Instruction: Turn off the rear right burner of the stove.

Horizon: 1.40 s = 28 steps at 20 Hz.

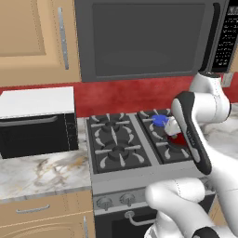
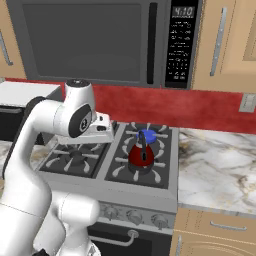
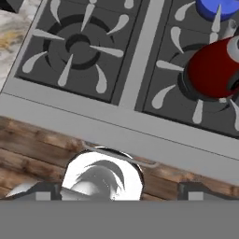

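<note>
The stove [image 1: 135, 174] [image 2: 115, 189] [image 3: 140, 60] is a dark four-burner range with a silver knob panel [image 1: 116, 201] [image 2: 134, 216] along its front. Its rear right burner [image 1: 159, 120] [image 2: 146, 135] [image 3: 219, 7] shows a bright blue flame disc. A red kettle [image 1: 178, 138] [image 2: 141, 156] [image 3: 212, 70] sits on the front right burner, just in front of the flame. My gripper [image 3: 121, 191] hangs open above the stove's front edge, looking straight down, with its fingertips [image 3: 46, 191] wide apart and nothing between them. The hand [image 2: 102, 130] is over the front edge of the cooktop.
A microwave [image 1: 144, 37] [image 2: 100, 40] hangs low over the stove. A black-and-white countertop oven [image 1: 37, 121] stands on the marble counter [image 1: 42, 174] to the left. More marble counter [image 2: 215, 165] lies to the right. The oven door handle [image 3: 121, 158] runs below the front panel.
</note>
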Motion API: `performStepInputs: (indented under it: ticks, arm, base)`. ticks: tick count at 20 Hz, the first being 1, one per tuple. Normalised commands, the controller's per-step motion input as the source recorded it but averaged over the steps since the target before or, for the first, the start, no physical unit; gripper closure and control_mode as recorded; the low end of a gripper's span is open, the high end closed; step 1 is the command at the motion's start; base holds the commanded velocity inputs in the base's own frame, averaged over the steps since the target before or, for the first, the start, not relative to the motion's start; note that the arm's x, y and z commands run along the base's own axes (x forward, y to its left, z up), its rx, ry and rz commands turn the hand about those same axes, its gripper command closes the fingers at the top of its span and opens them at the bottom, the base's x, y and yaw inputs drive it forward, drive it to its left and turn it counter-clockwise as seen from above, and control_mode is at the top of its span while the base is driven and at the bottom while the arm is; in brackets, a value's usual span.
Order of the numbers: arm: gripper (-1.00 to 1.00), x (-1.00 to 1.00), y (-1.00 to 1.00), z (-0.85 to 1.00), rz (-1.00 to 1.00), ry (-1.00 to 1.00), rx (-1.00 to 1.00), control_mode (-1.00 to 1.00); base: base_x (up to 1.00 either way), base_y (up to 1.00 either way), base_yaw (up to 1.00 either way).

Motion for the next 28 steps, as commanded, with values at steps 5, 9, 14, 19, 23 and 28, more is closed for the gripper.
performStepInputs:
  ticks: [5, 9, 14, 19, 23, 28]
  arm:
    - [-1.0, -0.56, -0.48, -0.3, 0.27, 0.0, 0.0, -1.0]
    - [-1.0, -0.63, -0.08, -0.45, 0.33, 0.0, -0.08, -1.0]
    - [-1.0, -0.52, -0.21, -0.32, 0.35, -0.07, -0.01, -1.0]
    - [-1.0, -0.57, -0.31, -0.25, 0.37, -0.17, 0.0, -1.0]
    - [-1.0, -0.46, -0.47, -0.28, 0.32, -0.25, 0.01, -1.0]
    - [-1.0, -0.27, -0.07, -0.41, 0.21, -0.35, 0.08, -1.0]
  base:
    - [0.0, 0.0, 0.0]
    - [0.0, 0.0, 0.0]
    - [0.0, 0.0, 0.0]
    - [0.0, 0.0, 0.0]
    - [0.0, 0.0, 0.0]
    - [0.0, 0.0, 0.0]
